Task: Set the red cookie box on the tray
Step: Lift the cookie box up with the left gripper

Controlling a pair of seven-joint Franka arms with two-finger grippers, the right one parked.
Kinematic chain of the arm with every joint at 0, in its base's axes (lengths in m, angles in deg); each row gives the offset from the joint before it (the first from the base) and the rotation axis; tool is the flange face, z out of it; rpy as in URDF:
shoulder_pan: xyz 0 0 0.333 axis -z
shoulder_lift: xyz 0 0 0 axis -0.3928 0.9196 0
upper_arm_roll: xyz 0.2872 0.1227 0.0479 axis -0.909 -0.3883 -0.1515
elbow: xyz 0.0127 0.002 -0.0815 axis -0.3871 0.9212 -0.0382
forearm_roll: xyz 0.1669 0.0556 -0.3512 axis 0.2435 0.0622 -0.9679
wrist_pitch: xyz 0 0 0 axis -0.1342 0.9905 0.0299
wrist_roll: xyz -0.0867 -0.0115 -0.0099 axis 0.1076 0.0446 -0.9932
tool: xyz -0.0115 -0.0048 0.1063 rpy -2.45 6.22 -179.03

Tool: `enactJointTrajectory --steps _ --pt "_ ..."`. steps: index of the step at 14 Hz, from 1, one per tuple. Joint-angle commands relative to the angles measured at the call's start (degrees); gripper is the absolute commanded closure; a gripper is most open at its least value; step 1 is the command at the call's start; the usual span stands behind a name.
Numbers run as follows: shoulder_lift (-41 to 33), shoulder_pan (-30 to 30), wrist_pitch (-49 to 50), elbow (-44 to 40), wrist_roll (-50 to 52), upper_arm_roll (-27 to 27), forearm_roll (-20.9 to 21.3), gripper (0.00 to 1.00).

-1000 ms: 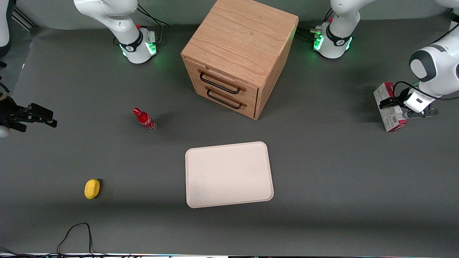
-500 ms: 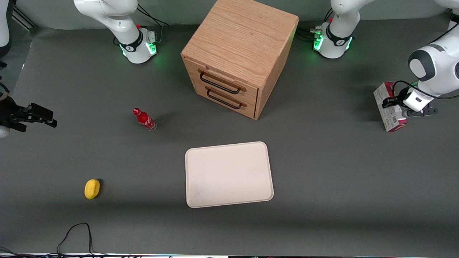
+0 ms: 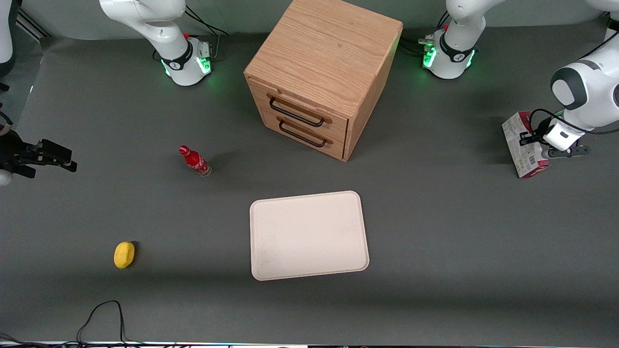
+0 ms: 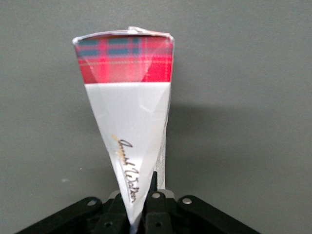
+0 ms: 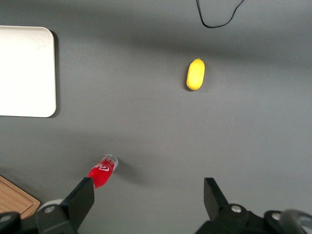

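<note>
The red cookie box [image 3: 521,145] stands on end on the table at the working arm's end, its pale barcode face toward the front camera. My left gripper [image 3: 531,138] is shut on its upper part. In the left wrist view the box [image 4: 129,117] runs away from the gripper [image 4: 139,214], white face with script and a red plaid end, pinched between the black fingers [image 4: 161,207]. The cream tray [image 3: 309,237] lies flat mid-table, nearer the front camera than the cabinet and well apart from the box; it also shows in the right wrist view [image 5: 24,73].
A wooden drawer cabinet [image 3: 319,72] stands at the table's middle, farther from the front camera than the tray. A small red bottle [image 3: 194,161] and a yellow lemon-like object [image 3: 124,254] lie toward the parked arm's end. A black cable [image 3: 101,314] lies near the front edge.
My left gripper has shifted slightly away from the front camera along the box, and the box's top has tipped a little toward the cabinet. Its base stays about where it was.
</note>
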Motion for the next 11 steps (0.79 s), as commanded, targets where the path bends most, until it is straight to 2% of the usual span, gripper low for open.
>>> enactJointTrajectory --steps 1,3,6,8,11 --pt "-5.20 2.47 12.07 -6.20 0.84 0.54 -0.14 1.00" --pt "-8.55 5.54 27.34 -14.88 5.40 0.54 -0.14 1.00" --pt "-8.48 9.76 48.36 -33.50 9.80 0.63 -0.23 1.00" --pt "-7.86 12.40 55.95 -42.92 11.47 0.71 -0.58 1.00" --pt "-5.23 15.04 59.84 -51.38 13.50 0.71 -0.67 1.00"
